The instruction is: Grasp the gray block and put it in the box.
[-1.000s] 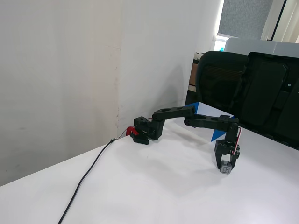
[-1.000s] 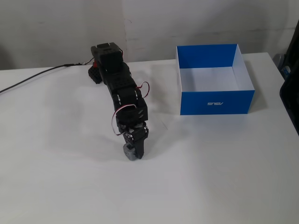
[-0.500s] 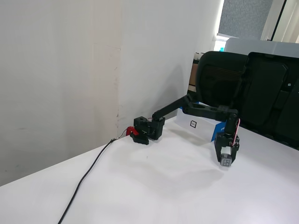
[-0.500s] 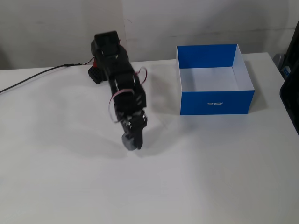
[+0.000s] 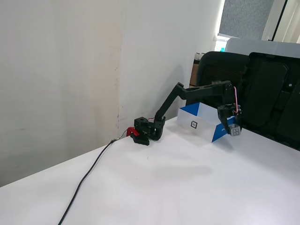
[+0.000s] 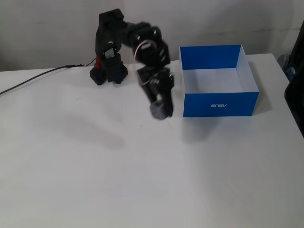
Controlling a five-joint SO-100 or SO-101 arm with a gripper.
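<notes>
Dark gray block [image 5: 235, 132] clamped between the black fingers of the gripper [image 5: 234, 131], well above the white table [image 5: 187, 187] and touching nothing else. Seen in both fixed views; somewhat blurred in the high one, block [image 6: 160, 110] at the tip of the gripper [image 6: 160, 109]. Pointing downward, with red and white wires on the wrist. Hanging just left of the box [image 6: 219, 103] in that high view, close to its blue front corner, not over the white interior. From the low side view, in front of the box [image 5: 199, 123], whose white side with a small square black mark faces the camera. Black arm [image 5: 197, 90] raised and stretched out from its base [image 5: 149, 130] near the wall. Black cable [image 5: 89, 176] lying across the table from the base.
</notes>
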